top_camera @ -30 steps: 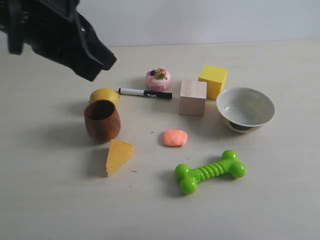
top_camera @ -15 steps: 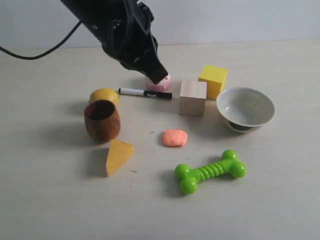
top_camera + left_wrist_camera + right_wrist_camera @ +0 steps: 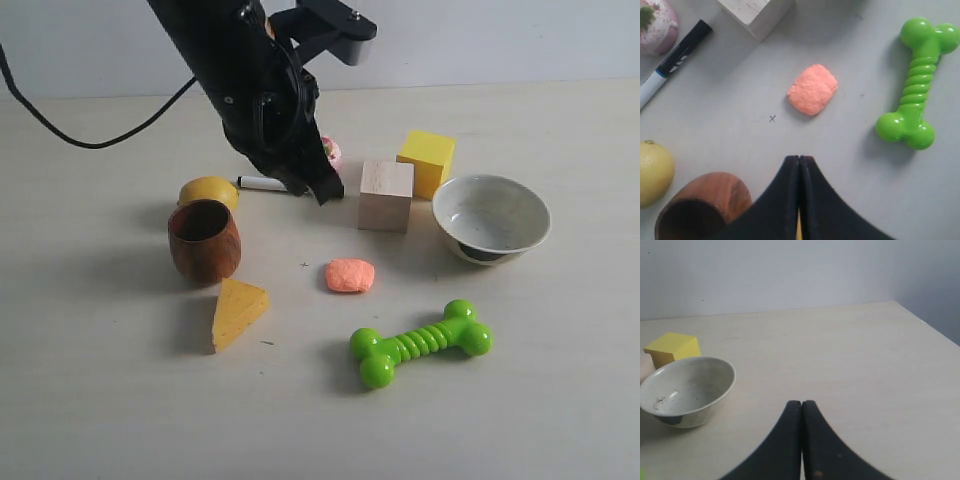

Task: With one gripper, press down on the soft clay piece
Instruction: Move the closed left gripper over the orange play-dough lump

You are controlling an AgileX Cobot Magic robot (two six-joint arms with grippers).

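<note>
The soft clay piece, a small salmon-orange flattish lump, lies on the table in front of the wooden cube. My left gripper hangs shut and empty above the table, behind and to the left of the clay, well clear of it. The arm hides most of the pink toy cake and part of the marker. In the right wrist view my right gripper is shut on nothing over bare table; it does not show in the exterior view.
Around the clay stand a wooden cup, a lemon, a cheese wedge, a green toy bone, a yellow block and a white bowl. A black cable trails to the left.
The left arm has swung in from the upper left and come down toward the table's middle, now covering the cake and the marker's tip. The objects have not moved.
</note>
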